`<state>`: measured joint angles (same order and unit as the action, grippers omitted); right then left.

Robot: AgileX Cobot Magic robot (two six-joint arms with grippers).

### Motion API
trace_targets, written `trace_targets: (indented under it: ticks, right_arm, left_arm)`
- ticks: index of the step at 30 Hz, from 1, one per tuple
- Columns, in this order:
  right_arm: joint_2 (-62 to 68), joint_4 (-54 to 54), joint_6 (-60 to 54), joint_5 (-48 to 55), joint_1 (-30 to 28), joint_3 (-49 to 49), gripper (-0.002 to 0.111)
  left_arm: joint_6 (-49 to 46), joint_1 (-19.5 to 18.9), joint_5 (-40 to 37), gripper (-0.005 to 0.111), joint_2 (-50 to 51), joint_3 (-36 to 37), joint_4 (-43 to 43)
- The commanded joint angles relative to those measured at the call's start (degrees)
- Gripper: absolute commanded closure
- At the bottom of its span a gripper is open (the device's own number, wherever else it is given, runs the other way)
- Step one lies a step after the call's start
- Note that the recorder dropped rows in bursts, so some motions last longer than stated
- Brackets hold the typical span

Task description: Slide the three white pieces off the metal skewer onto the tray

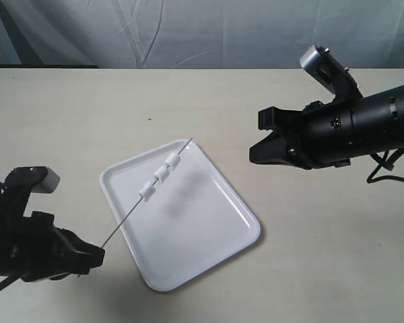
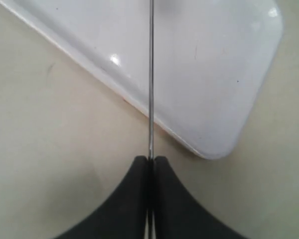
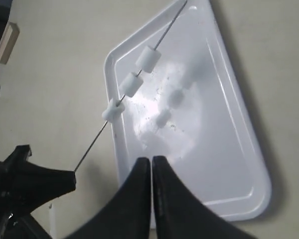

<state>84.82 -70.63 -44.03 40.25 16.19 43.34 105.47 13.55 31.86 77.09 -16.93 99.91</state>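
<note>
My left gripper (image 1: 99, 254) is shut on the near end of the metal skewer (image 1: 131, 211), holding it raised and slanted over the white tray (image 1: 222, 235). Three white pieces (image 1: 159, 175) are threaded on the skewer's far half, spaced apart above the tray's back left part. The left wrist view shows the skewer (image 2: 150, 74) running straight out from my closed left gripper (image 2: 150, 159) across the tray (image 2: 214, 74). My right gripper (image 1: 252, 156) hovers shut and empty to the right of the tray. In the right wrist view it (image 3: 152, 159) hangs over the tray (image 3: 229, 149), with the pieces (image 3: 131, 84) beyond.
The beige table (image 1: 67, 121) carries the tray. A wrinkled grey backdrop (image 1: 188, 30) hangs behind the table's far edge. My right arm's black body (image 1: 363, 128) extends in from the right side.
</note>
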Motion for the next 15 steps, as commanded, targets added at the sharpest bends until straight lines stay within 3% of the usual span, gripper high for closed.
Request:
trace_targets:
  ticks: [1, 8, 15]
  right_arm:
    - [1.3, -5.0, -2.2, -4.9, 2.6, -0.5, 0.095]
    - [5.8, -11.6, -3.0, -8.2, 6.6, -0.5, 0.063]
    - [10.0, -26.3, -12.6, -6.5, 7.3, -0.3, 0.063]
  left_arm:
    - [4.5, 0.3, 2.8, 0.107, -5.0, 2.9, 0.0]
    - [9.3, 0.3, 5.6, 0.107, -10.4, 5.8, 0.0]
    - [10.9, 0.3, 6.5, 0.107, -12.9, 6.7, 0.0]
